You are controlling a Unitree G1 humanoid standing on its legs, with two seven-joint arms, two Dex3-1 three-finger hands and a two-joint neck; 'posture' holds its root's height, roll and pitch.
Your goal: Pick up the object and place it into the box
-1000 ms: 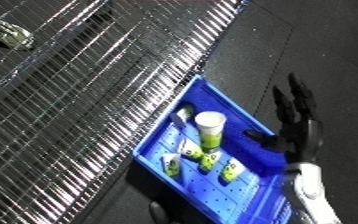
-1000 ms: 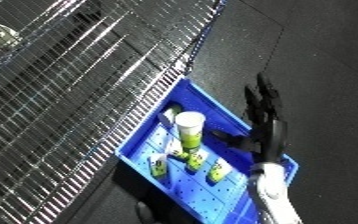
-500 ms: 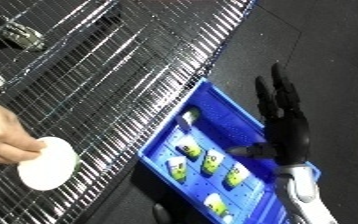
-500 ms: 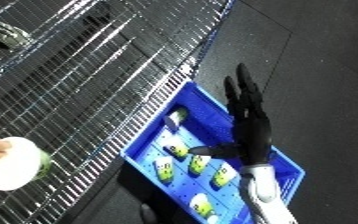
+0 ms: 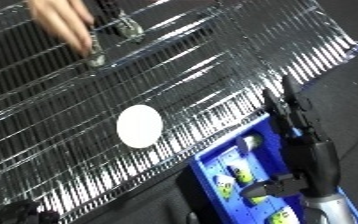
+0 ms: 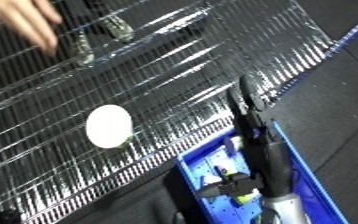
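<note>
Wire shelving (image 5: 202,75) filled most of both views, running diagonally from lower left to upper right, its bars glinting. A round white object (image 5: 140,125), seen end-on like a disc, lay on the wire near the middle of the shelf, apart from everything else. A blue bin (image 6: 304,172) sat just beside the shelf's lower right edge, on a dark floor (image 6: 344,100), and held several small containers with yellow-green and white markings (image 5: 238,175); their exact kind was too blurred to tell. The robot's right hand (image 6: 251,107) reached up from the lower edge over the bin, its black fingers (image 5: 286,102) stretched out straight and close together, their tips over the shelf's edge, holding nothing. The white and silver forearm (image 6: 282,205) showed below it. The left hand's black fingers showed at the lower left corner of both views. At the top left a person's hand (image 5: 64,22) hung blurred over the shelf, beside a person's shoes seen through the wire.
</note>
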